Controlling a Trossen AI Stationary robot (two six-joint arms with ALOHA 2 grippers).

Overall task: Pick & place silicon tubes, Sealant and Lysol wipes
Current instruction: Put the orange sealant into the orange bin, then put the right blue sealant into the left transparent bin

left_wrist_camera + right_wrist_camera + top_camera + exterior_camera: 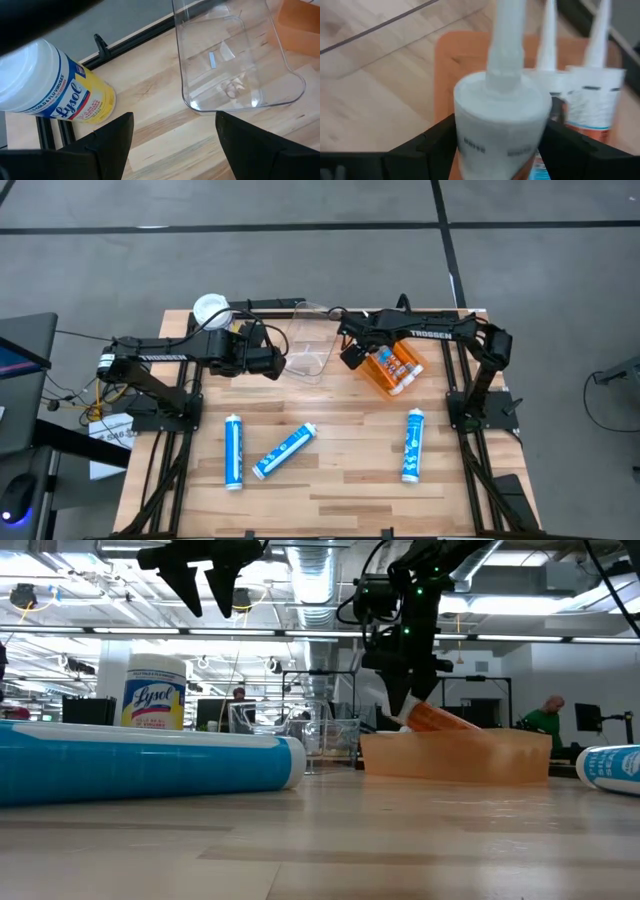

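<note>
My right gripper (352, 354) is part open around a white-capped sealant tube (497, 115) over the orange bin (372, 383). Two more tubes (590, 95) lie in that bin. My left gripper (172, 132) is open and empty, raised between the Lysol wipes canister (55, 95) and the clear plastic bin (235, 65). The canister stands upright on its base at the table's far left (212, 310). Three blue silicone tubes (234, 451), (285, 450), (413, 445) lie on their sides on the near half of the table. My right gripper has the tube's round body just below its nozzle-end shoulder (470, 142) between the two fingers (437, 142). The fingers slant down from above and lie across the tube. The tube (440, 718) is tilted, and its lower end dips behind the orange bin's wall (455, 755).
The clear bin (308, 345) and the orange bin stand side by side at the table's far middle. Both arms' bases and frames stand at the table's left and right edges. The low view shows people and shelving in the room behind.
</note>
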